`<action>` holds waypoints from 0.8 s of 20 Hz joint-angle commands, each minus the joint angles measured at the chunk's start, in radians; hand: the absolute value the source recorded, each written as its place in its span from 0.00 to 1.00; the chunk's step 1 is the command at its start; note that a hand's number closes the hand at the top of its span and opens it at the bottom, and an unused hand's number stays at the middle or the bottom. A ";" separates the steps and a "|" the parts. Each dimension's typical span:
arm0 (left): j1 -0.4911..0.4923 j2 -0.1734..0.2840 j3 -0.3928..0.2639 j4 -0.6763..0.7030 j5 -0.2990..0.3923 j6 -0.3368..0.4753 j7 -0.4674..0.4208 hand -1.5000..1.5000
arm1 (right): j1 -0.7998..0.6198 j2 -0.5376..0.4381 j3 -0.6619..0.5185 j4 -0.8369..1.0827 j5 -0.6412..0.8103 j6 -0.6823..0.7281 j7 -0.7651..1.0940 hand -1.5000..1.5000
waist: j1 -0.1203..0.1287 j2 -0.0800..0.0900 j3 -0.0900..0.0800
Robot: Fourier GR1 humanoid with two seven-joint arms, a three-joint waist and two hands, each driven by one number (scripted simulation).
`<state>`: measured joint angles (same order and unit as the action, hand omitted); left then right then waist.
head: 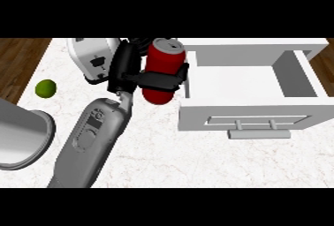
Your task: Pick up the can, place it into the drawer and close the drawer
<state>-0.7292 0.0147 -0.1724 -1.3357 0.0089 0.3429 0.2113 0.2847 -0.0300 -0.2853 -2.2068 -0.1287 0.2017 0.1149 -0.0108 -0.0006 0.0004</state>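
Observation:
A red can [165, 56] with a silver top is held upright by my left hand [128, 66], whose black fingers [160, 80] curl round its middle. The can hangs just left of the open white drawer [195, 115], close to its left wall. The drawer's inside is bare, and its grey handle [259, 133] faces the near side. My grey forearm [88, 141] comes in from the lower left. My right hand does not show.
A white toaster [90, 54] stands at the back, partly behind my hand. A green lime [46, 88] lies at the counter's left edge. A grey round vessel [20, 137] sits at the near left. Wood floor shows beyond both sides.

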 commanded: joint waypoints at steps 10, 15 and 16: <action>-0.397 -0.015 -0.040 0.268 0.060 0.141 0.108 1.00 | 0.007 0.011 -0.013 -0.003 0.005 0.011 -0.015 0.00 | -0.009 0.002 0.000; -0.563 -0.015 -0.080 0.440 0.133 0.214 0.071 1.00 | -0.001 0.021 0.035 0.003 0.044 0.002 -0.002 0.00 | -0.024 0.005 0.000; -0.525 -0.015 -0.103 0.499 0.182 0.231 -0.023 1.00 | -0.005 -0.026 -0.031 0.024 -0.045 0.048 -0.023 0.00 | -0.043 0.010 0.001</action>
<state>-1.2136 0.0005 -0.2285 -0.9559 0.1171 0.5197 0.2713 0.2900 -0.0250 -0.2770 -2.1907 -0.1172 0.2210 0.0919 -0.0342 0.0044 0.0009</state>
